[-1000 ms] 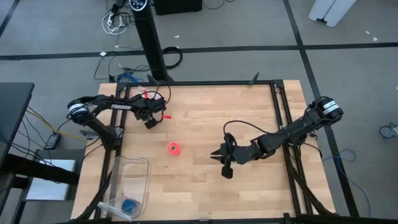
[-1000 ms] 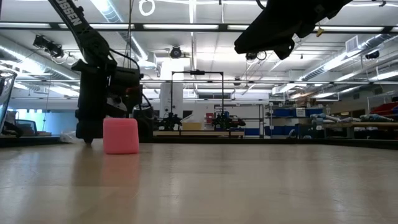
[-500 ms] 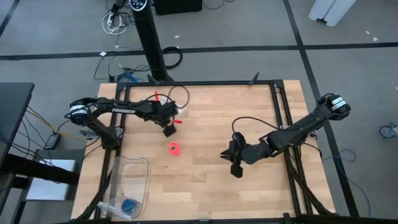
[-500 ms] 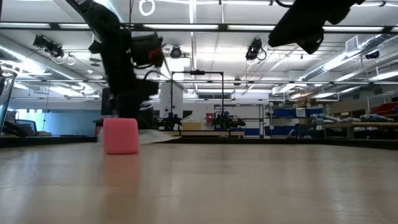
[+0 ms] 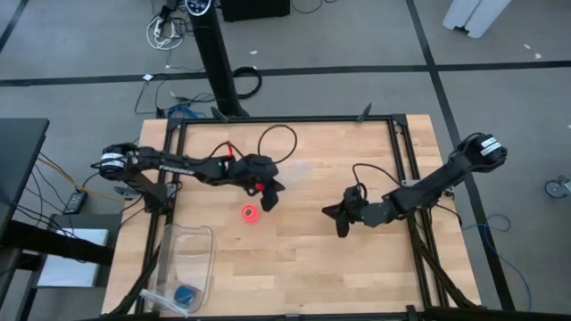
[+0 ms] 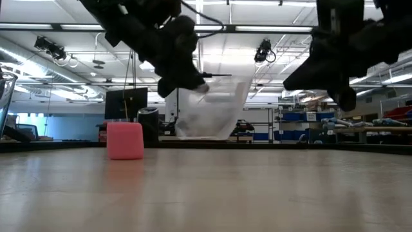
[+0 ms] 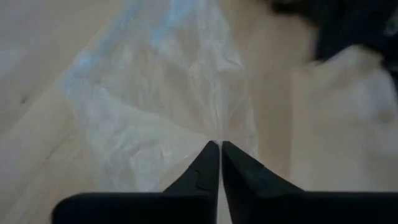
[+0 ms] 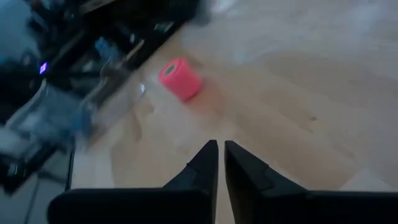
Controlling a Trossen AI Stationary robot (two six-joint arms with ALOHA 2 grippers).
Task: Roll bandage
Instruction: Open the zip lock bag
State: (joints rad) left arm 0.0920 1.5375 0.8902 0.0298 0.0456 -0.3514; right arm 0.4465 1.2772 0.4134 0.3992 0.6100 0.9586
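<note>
Though the left gripper (image 5: 270,201) hangs just above and to the right of the bandage (image 5: 249,213) in the centre-left of the high view, its fingers (image 7: 205,167) are pinched on something else: a thin clear plastic sheet (image 7: 163,106), which fans out past the tips in the left wrist view and hangs as a pale bag shape at mid-frame in the low view. The jaws look nearly shut on that film.

The right gripper (image 5: 342,221) sits right of centre in the high view, well apart from the bandage, fingers (image 8: 202,163) close together with only a sliver between them and nothing held, as far as we can see.

The bandage is a compact pink-red roll, standing alone on the wooden table (image 5: 303,267), touching neither gripper. In the low view it shows at the left as a squat block.

A clear bin (image 5: 189,259) sits lower left in the high view.

We judge the roll light, soft and squashy, its fabric grippy rather than slick. A hard squeeze would deform it; we would take it across its curved sides, mid-height, with gentle closing.
</note>
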